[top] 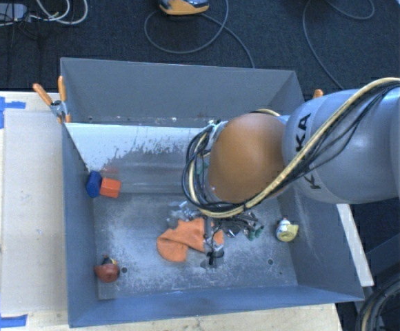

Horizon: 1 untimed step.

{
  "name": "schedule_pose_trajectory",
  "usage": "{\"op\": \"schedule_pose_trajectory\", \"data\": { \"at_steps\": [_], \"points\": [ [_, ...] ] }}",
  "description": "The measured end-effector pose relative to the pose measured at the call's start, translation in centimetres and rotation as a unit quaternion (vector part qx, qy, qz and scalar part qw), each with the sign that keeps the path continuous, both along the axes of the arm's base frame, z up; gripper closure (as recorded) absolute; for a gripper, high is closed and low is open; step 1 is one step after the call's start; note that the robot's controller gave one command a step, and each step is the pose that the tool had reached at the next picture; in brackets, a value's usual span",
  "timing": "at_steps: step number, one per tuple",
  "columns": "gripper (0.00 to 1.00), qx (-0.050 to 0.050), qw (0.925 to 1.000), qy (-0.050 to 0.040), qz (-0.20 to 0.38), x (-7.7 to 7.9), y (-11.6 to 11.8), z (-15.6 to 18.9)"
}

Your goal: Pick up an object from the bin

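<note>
While the tool (214, 251) hangs low at the right edge of a soft orange lump (176, 243), I judge this to be the grasp step.
From my station I cannot tell whether the tool is spread or pressed together, or whether it pinches anything. The lump lies mid-floor in the bin (179, 92), toward the front wall, touching or just beside the tool. The next move calls for a firm close on it, then a straight lift clear of the small yellow-white piece (287, 231) nearby.
</note>
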<state>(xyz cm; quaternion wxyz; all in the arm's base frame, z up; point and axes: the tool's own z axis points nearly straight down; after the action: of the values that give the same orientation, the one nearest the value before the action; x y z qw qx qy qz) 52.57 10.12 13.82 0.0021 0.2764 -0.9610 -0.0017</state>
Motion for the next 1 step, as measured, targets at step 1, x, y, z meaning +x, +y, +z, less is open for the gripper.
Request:
{"op": "schedule_pose_trajectory", "data": {
  "at_steps": [1],
  "points": [
    [0.00, -0.001, 0.9995, 0.0008, -0.031, 0.38, -0.47, -1.84]
  ]
}}
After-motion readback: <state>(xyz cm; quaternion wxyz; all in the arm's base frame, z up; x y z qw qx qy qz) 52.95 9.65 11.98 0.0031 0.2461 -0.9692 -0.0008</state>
